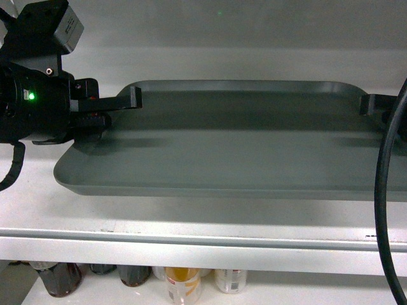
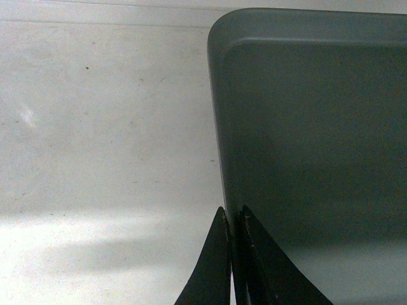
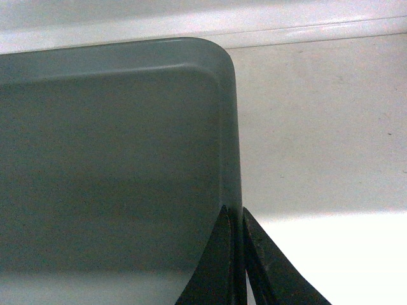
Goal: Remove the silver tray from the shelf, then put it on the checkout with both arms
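- Closest to the head camera hangs a thick black cable (image 1: 383, 210), curving down the right edge in front of everything else.
- Behind it runs the white painted metal shelf (image 1: 191, 219) with its plain front lip; bottles and cans (image 1: 181, 283) stand on the level below.
- On that shelf board sits the large, flat, dull grey-silver tray (image 1: 235, 140) with rounded corners and a low raised rim. Whether it is resting fully on the board or barely lifted cannot be told; a shadow lies under its front edge.
- At the tray's left short side, the left gripper (image 2: 233, 219) is clenched on the rim: in its wrist view one black finger lies outside the rim and the other inside, with the thin edge pinched between them.
- On the opposite short side, the right gripper (image 3: 234, 216) grips the rim the same way, one finger on each face of the raised edge.
- In the head view the black left arm with its green light (image 1: 32, 95) reaches in from the left, and only a finger of the right one shows at the far right.
- Progress, as I judge it: both grasps are made, but the tray is not yet off the shelf. Drawing it out level, carrying it away and setting it on the checkout, which is not in view, all remain.
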You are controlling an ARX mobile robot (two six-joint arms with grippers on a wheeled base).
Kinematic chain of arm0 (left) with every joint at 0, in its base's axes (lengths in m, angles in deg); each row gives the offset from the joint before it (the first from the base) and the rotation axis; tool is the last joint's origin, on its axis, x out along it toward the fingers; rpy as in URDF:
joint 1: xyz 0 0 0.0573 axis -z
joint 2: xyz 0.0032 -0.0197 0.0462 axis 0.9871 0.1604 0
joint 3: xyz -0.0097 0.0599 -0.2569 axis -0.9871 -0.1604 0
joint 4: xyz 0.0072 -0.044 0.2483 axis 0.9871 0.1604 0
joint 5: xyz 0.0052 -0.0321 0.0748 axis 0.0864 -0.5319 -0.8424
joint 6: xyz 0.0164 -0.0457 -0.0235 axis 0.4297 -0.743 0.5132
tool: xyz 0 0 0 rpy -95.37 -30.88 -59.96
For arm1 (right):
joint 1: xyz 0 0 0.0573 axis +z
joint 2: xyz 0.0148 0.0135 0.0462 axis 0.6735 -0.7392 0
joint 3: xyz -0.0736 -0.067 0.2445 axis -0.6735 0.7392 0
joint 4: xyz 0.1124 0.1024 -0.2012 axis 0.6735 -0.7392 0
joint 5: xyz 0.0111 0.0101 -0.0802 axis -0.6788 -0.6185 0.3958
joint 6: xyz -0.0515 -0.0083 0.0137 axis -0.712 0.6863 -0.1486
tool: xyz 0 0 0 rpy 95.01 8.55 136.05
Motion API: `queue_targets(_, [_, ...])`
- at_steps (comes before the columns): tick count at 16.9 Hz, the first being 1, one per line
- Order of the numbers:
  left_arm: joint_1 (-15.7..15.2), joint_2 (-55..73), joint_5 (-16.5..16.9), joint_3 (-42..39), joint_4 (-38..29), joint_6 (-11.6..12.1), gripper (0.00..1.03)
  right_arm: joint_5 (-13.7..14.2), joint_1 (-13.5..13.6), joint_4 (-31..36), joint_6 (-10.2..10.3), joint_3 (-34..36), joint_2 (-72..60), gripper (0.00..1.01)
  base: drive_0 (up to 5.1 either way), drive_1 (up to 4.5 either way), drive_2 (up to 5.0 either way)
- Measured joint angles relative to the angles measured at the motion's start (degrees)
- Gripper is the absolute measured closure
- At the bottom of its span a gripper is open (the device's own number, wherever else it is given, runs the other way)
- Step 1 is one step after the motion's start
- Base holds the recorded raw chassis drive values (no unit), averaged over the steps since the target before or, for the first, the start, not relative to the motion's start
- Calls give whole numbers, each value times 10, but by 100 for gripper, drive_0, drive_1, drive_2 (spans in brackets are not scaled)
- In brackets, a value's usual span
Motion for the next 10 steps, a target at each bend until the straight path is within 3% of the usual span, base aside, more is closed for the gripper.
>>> queue_targets(10, [0, 0, 0, 0, 0, 0, 100, 0, 0, 0, 0, 0, 0, 99, 0, 0, 0])
